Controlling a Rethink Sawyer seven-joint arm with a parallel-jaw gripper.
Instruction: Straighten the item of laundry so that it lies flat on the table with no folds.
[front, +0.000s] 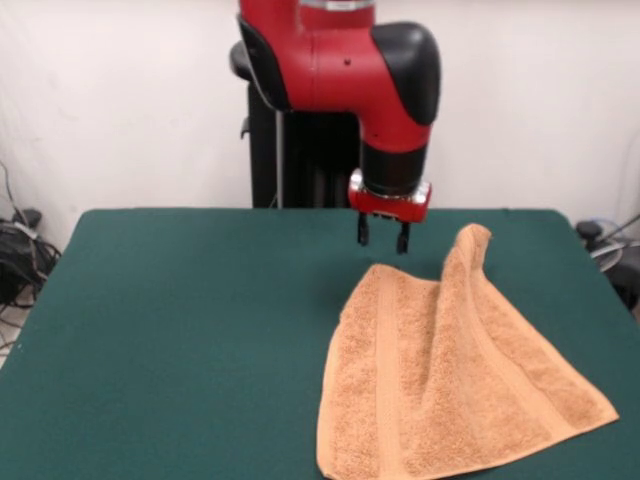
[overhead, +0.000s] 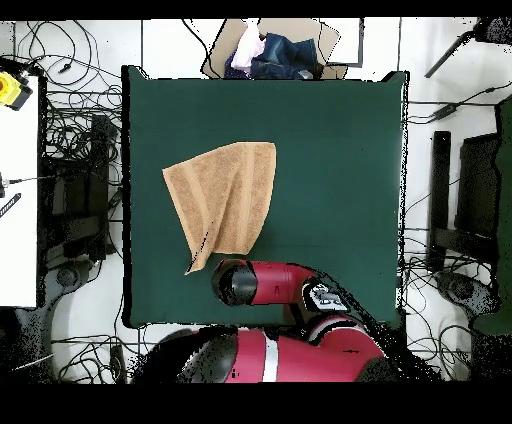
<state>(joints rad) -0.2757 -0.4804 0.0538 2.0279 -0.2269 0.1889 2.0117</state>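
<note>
The item of laundry (front: 450, 385), an orange-tan towel, lies on the right side of the green table (front: 180, 330). It is not flat: one corner stands up in a peak at the far end and a ridge runs down from it. My gripper (front: 383, 236) hangs open and empty just above the table, a little to the left of that peak and apart from it. From overhead the towel (overhead: 225, 195) has a pointed corner reaching toward the arm's wrist (overhead: 240, 282), which hides the gripper. The table (overhead: 330, 180) is much larger than the towel.
A cardboard box of clothes (overhead: 280, 50) sits past the table's far edge in the overhead view. Cables (overhead: 75, 130) and dark stands (overhead: 440, 200) lie on the floor on both sides. A white surface (overhead: 18, 180) runs along the left.
</note>
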